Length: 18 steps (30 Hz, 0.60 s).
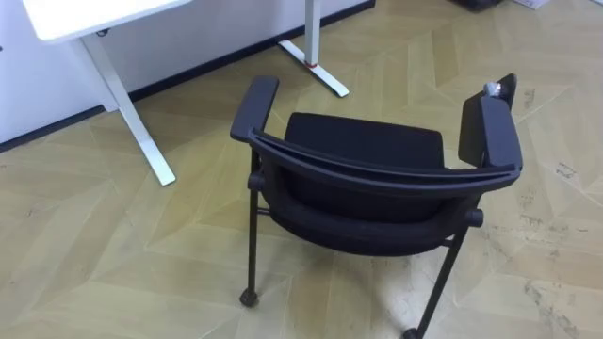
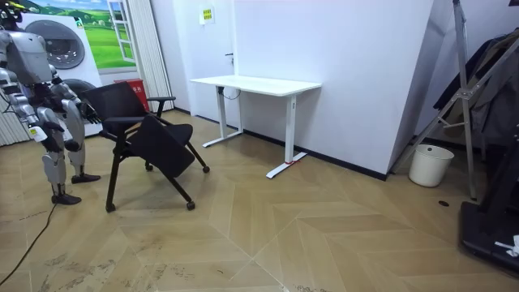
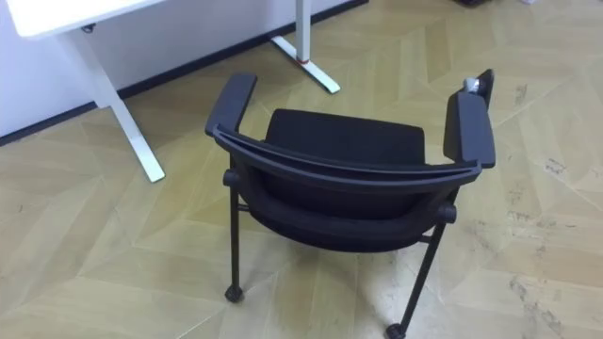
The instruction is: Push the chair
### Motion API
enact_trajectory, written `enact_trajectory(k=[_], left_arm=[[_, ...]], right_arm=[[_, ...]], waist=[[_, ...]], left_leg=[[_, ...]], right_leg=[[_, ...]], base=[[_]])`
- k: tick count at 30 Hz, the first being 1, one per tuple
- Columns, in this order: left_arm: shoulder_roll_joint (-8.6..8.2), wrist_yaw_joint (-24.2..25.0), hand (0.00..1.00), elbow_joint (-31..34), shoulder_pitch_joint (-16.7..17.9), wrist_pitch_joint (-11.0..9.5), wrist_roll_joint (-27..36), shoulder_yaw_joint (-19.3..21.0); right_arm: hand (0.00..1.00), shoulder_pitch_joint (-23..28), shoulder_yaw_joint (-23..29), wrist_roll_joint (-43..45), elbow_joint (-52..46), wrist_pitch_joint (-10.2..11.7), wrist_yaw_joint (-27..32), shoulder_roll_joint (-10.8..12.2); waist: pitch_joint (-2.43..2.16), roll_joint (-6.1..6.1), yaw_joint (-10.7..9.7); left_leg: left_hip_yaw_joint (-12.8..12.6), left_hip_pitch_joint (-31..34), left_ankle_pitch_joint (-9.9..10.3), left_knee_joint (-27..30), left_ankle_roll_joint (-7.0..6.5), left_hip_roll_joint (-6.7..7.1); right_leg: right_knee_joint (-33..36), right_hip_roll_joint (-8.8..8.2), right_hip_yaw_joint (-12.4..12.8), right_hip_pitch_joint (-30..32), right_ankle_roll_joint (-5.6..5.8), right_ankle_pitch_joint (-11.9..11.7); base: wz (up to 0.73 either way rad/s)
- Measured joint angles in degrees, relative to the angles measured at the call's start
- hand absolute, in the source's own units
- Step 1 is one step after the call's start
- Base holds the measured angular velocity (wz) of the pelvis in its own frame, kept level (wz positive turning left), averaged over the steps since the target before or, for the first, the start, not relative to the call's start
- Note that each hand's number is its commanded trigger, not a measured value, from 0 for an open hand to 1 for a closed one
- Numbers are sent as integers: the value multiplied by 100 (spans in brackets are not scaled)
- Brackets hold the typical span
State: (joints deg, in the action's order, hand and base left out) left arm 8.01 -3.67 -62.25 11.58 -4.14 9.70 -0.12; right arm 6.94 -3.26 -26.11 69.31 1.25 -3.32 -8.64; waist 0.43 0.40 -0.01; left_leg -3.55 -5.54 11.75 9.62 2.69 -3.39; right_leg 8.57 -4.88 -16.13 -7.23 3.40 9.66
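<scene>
Item 1. Right hand (image 2: 89, 113): seen in the room view on the robot's nearer arm, raised to the rear of the backrest (image 1: 377, 171). Fingers: too small to make out, so whether they are straight or curled cannot be told. Holding: nothing. Contact with the backrest: cannot be told.

Item 2. Chair (image 1: 363, 141), black, 1 piece.
- Location: on the floor (image 1: 94, 245), directly in front of the robot, between it and the desk (image 1: 85, 14). It stands apart from the desk.
- Orientation: backrest toward the robot, seat facing away toward the desk and the wall.
- Parts: padded seat, curved backrest rail, 2 armrests (image 1: 256, 105), thin dark legs. The 2 rear legs end in small casters (image 1: 249, 298).
- Note: a small pale knob (image 1: 491, 89) sits at the front end of the armrest on the robot's right.

Item 3. Desk, white, 1 piece: flat top on 2 white legs with long flat feet, set against a white wall.

Item 4. Floor: light wood, herringbone pattern, scuffed on the robot's right.

Item 5. Robot's station: standing upright at the room view's left, behind the chair, with a washing machine (image 2: 61, 49) behind it.

Item 6. White bucket (image 2: 430, 165): on the floor at the room view's right, well apart from the chair.
</scene>
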Motion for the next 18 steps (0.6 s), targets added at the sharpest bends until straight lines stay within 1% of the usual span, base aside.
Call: enact_trajectory(k=[3,5,7,8,11,13,15,16,17,18], left_arm=[[-47,-309,0,-48,23,0,-118,167],[-57,-526,0,-59,53,1,-121,225],[-58,-769,0,-75,162,10,-121,292],[-71,-872,0,-75,207,26,-121,358],[-78,-1044,0,-75,275,115,-121,402],[-82,-1185,0,-75,323,175,-120,448],[-81,-1259,0,-74,330,175,-119,455],[-85,-1293,0,-74,372,175,-110,450],[-86,-1318,0,-74,375,175,-77,449],[-86,-1349,0,-72,372,175,-22,450]], right_arm=[[0,20,48,-91,11,-1,-13,7],[0,44,51,-149,11,-8,94,19],[0,67,73,-202,105,-17,254,22],[0,81,76,-294,139,-48,330,21],[0,93,87,-413,183,-133,412,20],[0,92,120,-496,226,-157,465,21],[0,77,163,-495,240,-163,529,21],[0,77,238,-496,242,-173,554,18],[0,78,238,-497,242,-174,583,17],[0,80,239,-498,241,-176,624,15]], waist=[[9,-10,18],[12,-14,25],[31,-30,27],[16,-36,29],[9,-40,31],[-18,-37,29],[-34,-51,36],[-30,-31,35],[-38,-45,33],[-36,-43,31]], left_leg=[[-80,-25,0,-10,0,-1],[-99,-55,0,-10,0,-1],[-100,-94,6,-13,-9,-1],[-100,-96,8,-14,-11,-1],[-100,-94,9,-10,-12,-1],[-100,-95,8,-7,-12,0],[-98,-105,8,-6,-12,1],[-98,-110,8,-6,-12,3],[-98,-109,8,-6,-12,3],[-95,-107,8,-6,-12,3]], right_leg=[[-4,-3,26,-10,0,0],[3,-7,45,-24,0,0],[0,-6,53,-66,2,1],[0,-6,53,-71,7,4],[0,-5,61,-73,7,5],[1,-3,81,-73,7,4],[2,-3,115,-80,6,4],[3,-3,117,-87,6,4],[3,-3,112,-88,6,4],[3,-2,108,-89,6,4]], base=[[-3],[0],[0],[0],[0],[0],[0],[0],[0],[0]])
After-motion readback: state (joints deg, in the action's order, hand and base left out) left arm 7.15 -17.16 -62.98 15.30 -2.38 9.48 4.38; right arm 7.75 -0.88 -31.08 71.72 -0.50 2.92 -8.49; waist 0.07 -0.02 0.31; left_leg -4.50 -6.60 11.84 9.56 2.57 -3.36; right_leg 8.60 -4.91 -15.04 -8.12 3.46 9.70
